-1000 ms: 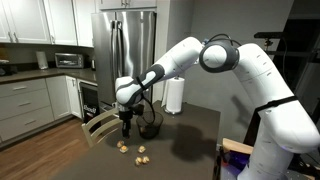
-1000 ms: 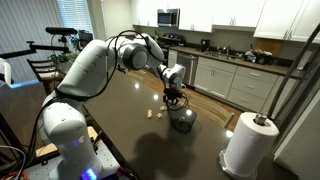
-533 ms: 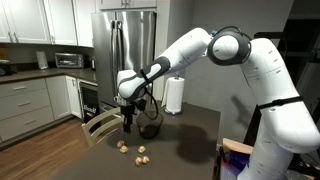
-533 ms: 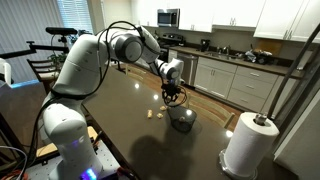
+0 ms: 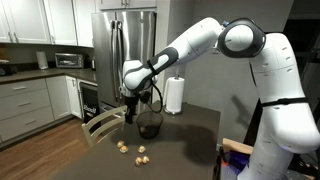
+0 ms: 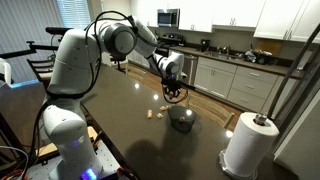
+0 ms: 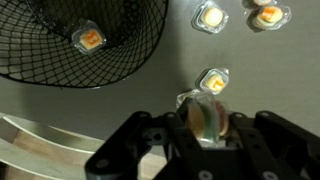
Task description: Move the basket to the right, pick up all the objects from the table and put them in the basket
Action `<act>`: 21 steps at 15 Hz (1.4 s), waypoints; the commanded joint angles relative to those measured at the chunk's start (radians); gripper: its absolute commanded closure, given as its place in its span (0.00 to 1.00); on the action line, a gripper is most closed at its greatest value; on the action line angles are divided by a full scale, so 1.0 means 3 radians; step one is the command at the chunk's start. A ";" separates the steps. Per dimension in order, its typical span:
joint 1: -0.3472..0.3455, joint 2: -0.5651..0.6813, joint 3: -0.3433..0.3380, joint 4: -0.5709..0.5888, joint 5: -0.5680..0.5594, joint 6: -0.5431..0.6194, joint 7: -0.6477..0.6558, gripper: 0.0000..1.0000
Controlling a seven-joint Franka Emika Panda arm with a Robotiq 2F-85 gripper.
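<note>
My gripper (image 7: 207,125) is shut on one pale tan piece (image 7: 205,112) and holds it above the table (image 7: 100,105). The dark wire-mesh basket (image 7: 140,55) lies at the upper left of the wrist view with one piece (image 7: 90,38) inside. More pieces lie on the table: one just past my fingertips (image 7: 213,80) and others farther off (image 7: 208,15) (image 7: 268,14). In both exterior views the gripper (image 5: 130,112) (image 6: 174,92) hangs beside the basket (image 5: 150,128) (image 6: 182,119), a little above it. Loose pieces (image 5: 140,152) lie nearer the table's front.
A white paper towel roll (image 5: 174,95) (image 6: 250,145) stands on the table beyond the basket. A pale wooden chair (image 5: 98,126) stands at the table's edge next to the gripper. Kitchen cabinets and a fridge are behind.
The arm has lifted with the piece in the gripper. The basket and the loose pieces have not moved.
</note>
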 commanded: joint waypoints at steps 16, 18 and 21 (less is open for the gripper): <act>-0.0167 -0.0262 -0.0438 -0.0251 0.0336 -0.0036 0.1152 0.93; -0.0163 -0.0268 -0.0469 -0.0254 0.0356 -0.0102 0.1275 0.93; -0.0157 -0.0268 -0.0511 -0.0239 0.0347 -0.0218 0.1439 0.93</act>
